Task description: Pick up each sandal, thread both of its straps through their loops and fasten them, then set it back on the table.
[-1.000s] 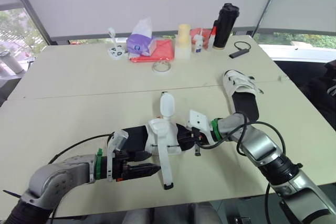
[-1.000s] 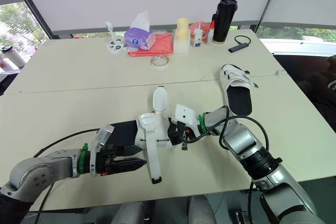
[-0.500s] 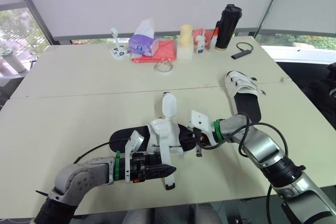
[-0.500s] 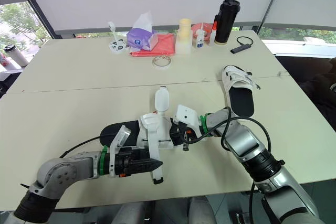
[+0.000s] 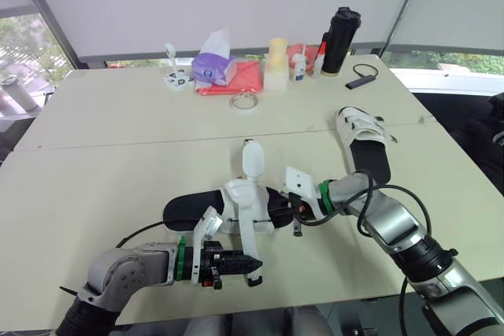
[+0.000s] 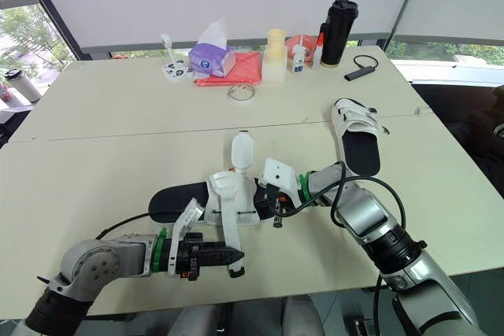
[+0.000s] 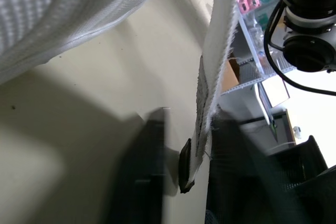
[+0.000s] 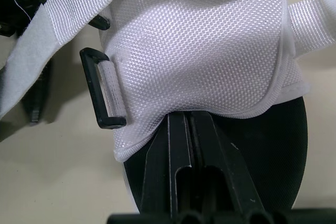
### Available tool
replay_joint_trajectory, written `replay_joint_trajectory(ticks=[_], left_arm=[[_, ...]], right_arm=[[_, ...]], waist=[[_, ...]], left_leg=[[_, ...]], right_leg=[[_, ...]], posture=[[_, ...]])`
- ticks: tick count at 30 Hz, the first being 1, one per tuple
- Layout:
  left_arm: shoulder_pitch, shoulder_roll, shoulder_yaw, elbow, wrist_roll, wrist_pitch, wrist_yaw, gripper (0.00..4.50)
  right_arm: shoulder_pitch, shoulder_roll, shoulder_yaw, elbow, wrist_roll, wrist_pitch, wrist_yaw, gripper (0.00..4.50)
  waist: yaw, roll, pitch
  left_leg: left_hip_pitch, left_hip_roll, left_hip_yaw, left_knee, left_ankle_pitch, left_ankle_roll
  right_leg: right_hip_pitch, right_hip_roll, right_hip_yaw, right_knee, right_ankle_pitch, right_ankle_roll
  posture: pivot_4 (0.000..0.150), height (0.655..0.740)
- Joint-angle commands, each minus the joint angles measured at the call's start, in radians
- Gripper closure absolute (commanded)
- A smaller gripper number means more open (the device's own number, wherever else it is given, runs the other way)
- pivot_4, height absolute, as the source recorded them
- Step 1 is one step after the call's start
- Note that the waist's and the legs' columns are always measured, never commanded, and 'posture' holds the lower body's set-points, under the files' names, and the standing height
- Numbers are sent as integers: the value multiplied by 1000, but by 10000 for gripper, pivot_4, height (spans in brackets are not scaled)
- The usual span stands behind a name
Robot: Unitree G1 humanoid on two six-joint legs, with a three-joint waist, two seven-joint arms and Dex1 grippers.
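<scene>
Little of the task looks done. The sandal [image 5: 206, 208] lies flat on the tabletop [image 5: 110, 159]. Its long strap [image 5: 246, 243] trails loose off its near side, not yet through the black loop [image 8: 104, 96]. Its other strap [image 5: 251, 160] points away off the far side, also unfastened. At the sandal's right end the right claw [image 5: 296, 208] is closed, pinching the edge of the white upper. On the near side, the left claw [image 5: 250, 261] is parted with a finger either side of the long strap's tip, not clamping it. Right of the sandal and farther off, the second sandal [image 5: 368, 149] seems already strapped, though I can't confirm that.
</scene>
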Motion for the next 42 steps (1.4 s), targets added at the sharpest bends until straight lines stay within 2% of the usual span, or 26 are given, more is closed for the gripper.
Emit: replay_joint_trajectory(ticks=[1,8,14,19,21,26,30,34,42], left_arm=[[2,-3,17,-15,4,3,-2,44721],[-22,-18,87,-34,-55,34,8,44721],[-120,5,246,-55,-308,136,58,44721],[-236,83,305,11,-349,163,35,44721],[-283,100,307,59,-336,163,20,44721],[-410,148,237,219,-190,116,-105,44721],[-444,154,176,274,-83,66,-191,44721],[-498,145,47,349,38,10,-342,44721],[-539,133,-36,415,164,-45,-487,44721]], right_arm=[[20,-10,25,21,-34,33,-13,45000],[20,-9,25,23,-35,32,-18,45000],[21,-9,23,25,-35,31,-19,45000],[15,-2,29,34,-36,25,-19,45000],[12,1,31,39,-38,22,-18,45000],[2,10,37,52,-42,12,-18,45000],[0,13,39,55,-42,9,-19,45000],[2,13,37,52,-43,9,-22,45000],[10,4,34,38,-44,16,-25,45000]], waist=[[0,1,0],[-1,1,0],[-1,0,0],[-2,0,0],[-1,0,0],[-5,0,0],[-8,0,0],[-6,0,0],[-7,0,0]], left_leg=[[0,0,0,0,0,0],[-1,0,0,0,0,0],[-1,0,-2,0,0,0],[-1,-1,-1,0,1,2],[-1,-1,-1,0,1,2],[-1,-2,1,0,1,2],[-1,-1,0,-2,2,2],[-1,-1,2,-2,2,2],[-1,0,-1,-3,2,2]], right_leg=[[0,0,0,0,0,0],[-1,0,0,0,0,0],[-1,0,-1,0,0,0],[-1,0,-2,0,0,0],[-1,1,-2,0,0,0],[-1,2,-2,0,0,0],[-2,2,-1,-1,0,0],[-2,4,-2,0,1,-1],[-3,4,-2,0,1,-1]], posture=[[1500,7400],[1500,7400],[1500,7400],[1500,7400],[1500,7400],[1500,7400],[1500,7400],[1500,7400],[1500,7400]])
